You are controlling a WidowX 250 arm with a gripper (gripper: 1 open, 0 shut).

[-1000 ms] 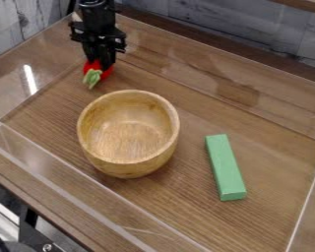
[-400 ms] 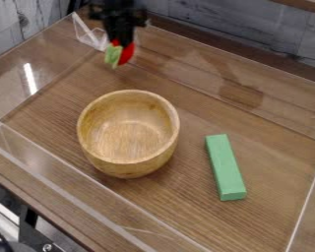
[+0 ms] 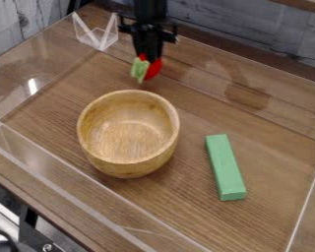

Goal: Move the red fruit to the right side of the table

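Note:
The red fruit (image 3: 146, 69), a small strawberry-like toy with a green leafy cap, hangs off the brown wood-grain table (image 3: 272, 108), above the far rim of the wooden bowl. My gripper (image 3: 149, 64) is shut on the red fruit, its black fingers pointing down from the top of the view. Most of the fruit shows below the fingertips.
A wooden bowl (image 3: 127, 132) stands left of centre, just in front of the gripper. A green rectangular block (image 3: 226, 166) lies at the front right. Low clear acrylic walls (image 3: 35, 54) border the tabletop on all sides.
The gripper closed on the red fruit at the far left, lifted it off the table and carried it rightward, to above the bowl's far rim.

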